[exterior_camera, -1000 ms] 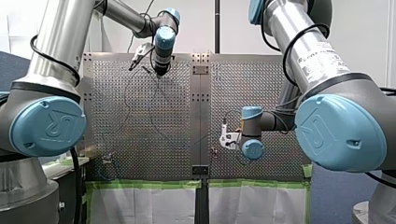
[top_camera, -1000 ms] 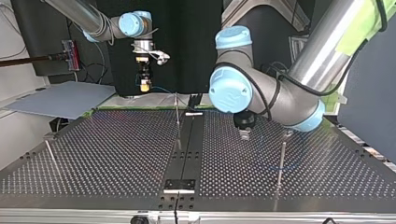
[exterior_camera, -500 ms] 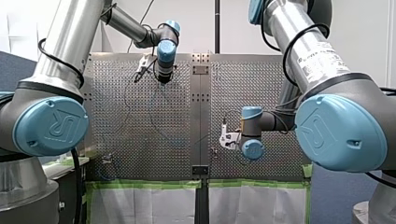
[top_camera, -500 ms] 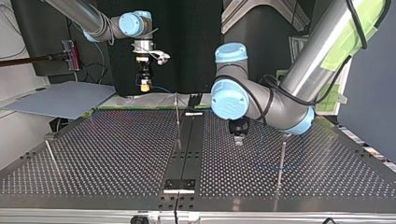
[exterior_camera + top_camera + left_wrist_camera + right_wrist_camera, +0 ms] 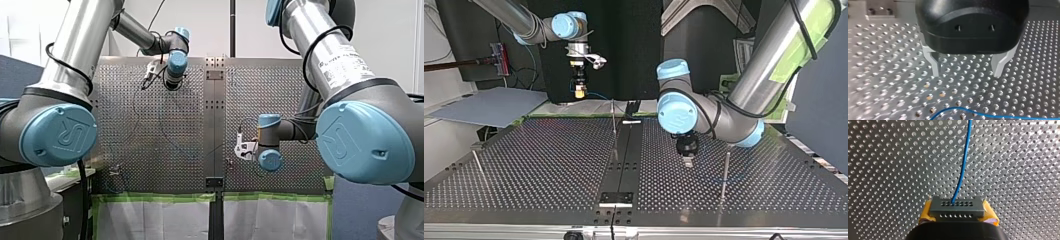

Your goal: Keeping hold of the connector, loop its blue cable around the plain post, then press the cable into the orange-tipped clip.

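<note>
Holes dot the metal counter [image 5: 549, 165] — a grey board [image 5: 489, 106] lies beside it. My left pincer [image 5: 966, 75] gapes wide; my right pincer [image 5: 958, 217] clamps the connector [image 5: 956, 207], blue cable [image 5: 963, 165] trailing.

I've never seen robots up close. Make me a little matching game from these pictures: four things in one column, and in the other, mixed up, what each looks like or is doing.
Things
1. left tool
2. right tool
3. connector
4. cable

Descriptions
A. blue, runs out of the connector
B. dark grey, with rows of small holes
C. open, nothing between its fingers
D. shut, with yellow pads

Pairs: 1-C, 2-D, 3-B, 4-A
</note>
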